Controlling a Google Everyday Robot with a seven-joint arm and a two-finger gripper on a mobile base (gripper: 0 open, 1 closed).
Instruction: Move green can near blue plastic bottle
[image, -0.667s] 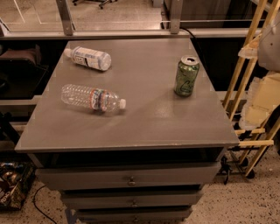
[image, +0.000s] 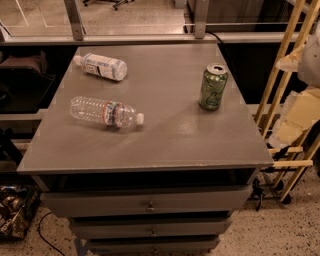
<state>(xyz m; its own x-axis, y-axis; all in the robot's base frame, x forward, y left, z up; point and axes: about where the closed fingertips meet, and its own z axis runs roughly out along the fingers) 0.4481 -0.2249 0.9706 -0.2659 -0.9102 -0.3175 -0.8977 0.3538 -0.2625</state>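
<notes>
The green can (image: 213, 87) stands upright on the right side of the grey cabinet top (image: 165, 135), its silver top with pull tab showing. The blue plastic bottle (image: 102, 66), stubby with a white bluish-printed label, lies on its side at the far left of the top. The two are far apart, with most of the top's width between them. My pale gripper is in view at the right edge, beyond the cabinet.
A longer clear ribbed bottle (image: 106, 112) with a red-blue band lies on its side at the left middle. Drawers (image: 147, 202) are below the front edge. A yellow-framed rack (image: 285, 100) stands close on the right. A railing (image: 75, 20) runs behind.
</notes>
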